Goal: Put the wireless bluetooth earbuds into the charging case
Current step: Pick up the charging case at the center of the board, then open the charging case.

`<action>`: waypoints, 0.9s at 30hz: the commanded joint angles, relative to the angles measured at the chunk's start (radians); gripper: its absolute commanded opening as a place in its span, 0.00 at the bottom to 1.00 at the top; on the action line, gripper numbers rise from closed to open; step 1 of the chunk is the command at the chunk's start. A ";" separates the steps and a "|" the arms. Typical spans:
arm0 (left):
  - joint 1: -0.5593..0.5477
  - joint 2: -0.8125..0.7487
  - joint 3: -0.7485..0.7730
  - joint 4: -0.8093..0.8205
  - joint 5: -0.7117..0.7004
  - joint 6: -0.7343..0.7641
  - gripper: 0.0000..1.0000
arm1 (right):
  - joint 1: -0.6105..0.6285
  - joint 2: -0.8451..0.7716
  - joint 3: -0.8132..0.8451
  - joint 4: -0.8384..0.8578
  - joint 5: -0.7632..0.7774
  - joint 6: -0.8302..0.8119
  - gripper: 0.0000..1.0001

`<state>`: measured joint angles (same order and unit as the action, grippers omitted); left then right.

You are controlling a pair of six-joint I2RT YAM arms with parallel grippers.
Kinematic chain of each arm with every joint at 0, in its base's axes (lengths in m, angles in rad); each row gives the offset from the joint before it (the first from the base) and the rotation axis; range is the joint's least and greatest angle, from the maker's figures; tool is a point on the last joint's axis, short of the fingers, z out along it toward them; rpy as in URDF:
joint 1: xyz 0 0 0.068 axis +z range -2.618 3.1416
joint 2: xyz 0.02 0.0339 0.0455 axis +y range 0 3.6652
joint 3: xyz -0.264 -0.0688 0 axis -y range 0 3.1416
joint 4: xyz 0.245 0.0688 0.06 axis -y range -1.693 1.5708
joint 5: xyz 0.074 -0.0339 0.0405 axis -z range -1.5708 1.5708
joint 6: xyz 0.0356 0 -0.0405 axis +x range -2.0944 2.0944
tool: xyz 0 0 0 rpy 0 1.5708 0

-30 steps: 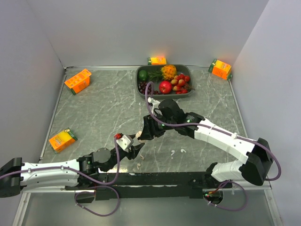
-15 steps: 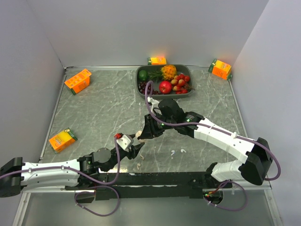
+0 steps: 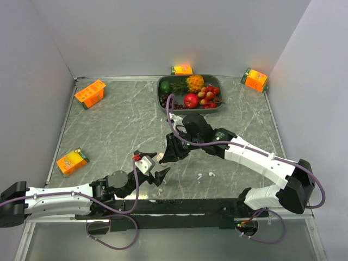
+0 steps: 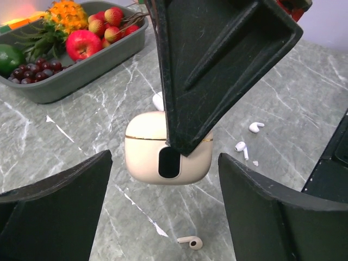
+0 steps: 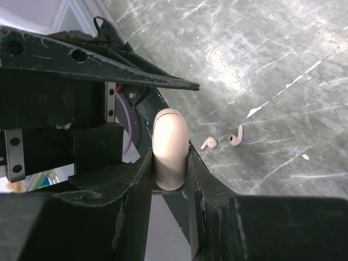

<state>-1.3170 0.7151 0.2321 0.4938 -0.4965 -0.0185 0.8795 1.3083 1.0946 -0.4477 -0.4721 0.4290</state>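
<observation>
Right gripper (image 3: 168,154): pinched on the charging case (image 4: 145,148), one finger on each broad face, and I see it held up off the table (image 3: 114,128)
Case state: a thin seam runs round it and I read the lid as shut, so nothing can go in yet
Left gripper (image 3: 159,176): spread wide and carrying nothing, its two fingers (image 4: 60,212) framing the case in the left wrist view without touching it
Case from the left gripper: straight ahead and just beyond the fingertips, centred in the gap, rounded bottom edge towards me
Earbuds (image 4: 254,127): two white ones lie close together on the table, off to the right of the case and well apart from it
Cream earbuds (image 4: 190,242): two close together on the table below and just in front of the left fingers, one stem lying roughly across the gap between them
Another piece (image 4: 157,101): a white bit peeks out behind the case, and I cannot tell more
Nearer arm: the left is free and closest to the cream earbuds; the right is busy with the case
Step I judge in hand: passing the case to the left fingers
Risk: the case is smooth and rounded, so the left fingers closing on it could twist it in the grip
Tray (image 4: 81,76): fruit tray far behind, out of my way
</observation>
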 commanded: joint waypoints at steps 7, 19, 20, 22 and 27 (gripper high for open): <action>-0.007 0.007 0.015 0.083 0.049 0.008 0.78 | 0.019 -0.003 0.056 -0.025 -0.043 -0.036 0.00; -0.005 0.026 0.003 0.095 0.059 0.025 0.11 | 0.029 -0.033 0.047 -0.020 -0.033 -0.033 0.00; -0.005 0.023 0.001 0.092 0.058 0.026 0.01 | 0.029 -0.038 0.048 -0.023 -0.027 -0.030 0.07; -0.007 0.015 0.000 0.092 0.055 0.028 0.01 | 0.027 -0.056 0.044 -0.016 -0.001 -0.026 0.34; -0.004 -0.003 -0.002 0.081 0.061 0.028 0.01 | 0.029 -0.084 0.050 -0.016 0.064 0.001 0.70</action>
<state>-1.3197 0.7368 0.2321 0.5407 -0.4416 0.0067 0.9001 1.2858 1.1000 -0.4816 -0.4534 0.4126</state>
